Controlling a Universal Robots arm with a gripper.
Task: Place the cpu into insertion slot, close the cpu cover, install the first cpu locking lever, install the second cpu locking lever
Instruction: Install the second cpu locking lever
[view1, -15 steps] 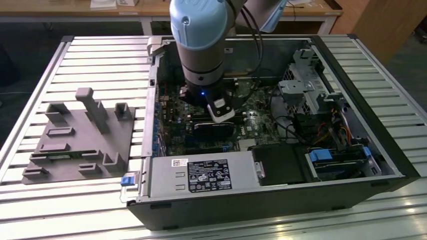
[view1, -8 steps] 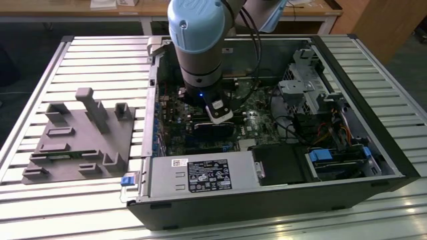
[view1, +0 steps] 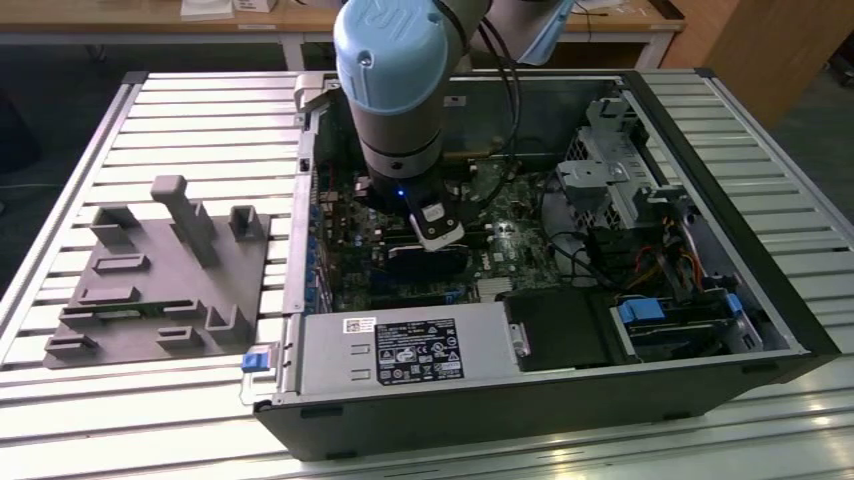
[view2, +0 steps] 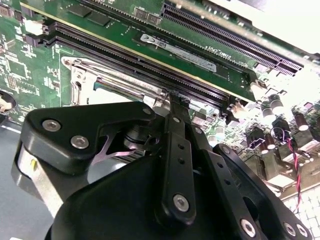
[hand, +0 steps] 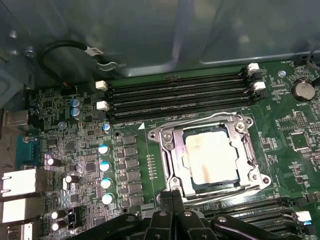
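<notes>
While the arm (view1: 398, 90) reaches down into the open case (view1: 534, 380), the tool (hand: 172, 196) sits low over the board (hand: 75, 150) at the edge of the slot (hand: 167, 150), its fingers (view2: 176, 107) pressed together with nothing visible between them. In the second wrist view the fingertips meet just at a thin metal rod that runs along the socket's rim, though whether they touch it I cannot tell. In the first wrist view the tips stand just beside the socket's near edge.

Just beyond them the cpu (hand: 210, 156) lies flat in the slot, its pale metal top facing up. The cover (hand: 250, 145) lies down around it, framing the chip through its window. A thin lever (hand: 200, 121) curves along the far side of the frame.

Past the socket run long black memory slots (hand: 180, 92) with white clips at their ends. Round capacitors (hand: 105, 165) stand in a row on the board beside the socket.

In the exterior view the case rests on a slatted worktop (view1: 200, 120), and a grey fixture (view1: 160, 275) lies on it toward the exterior view's left
</notes>
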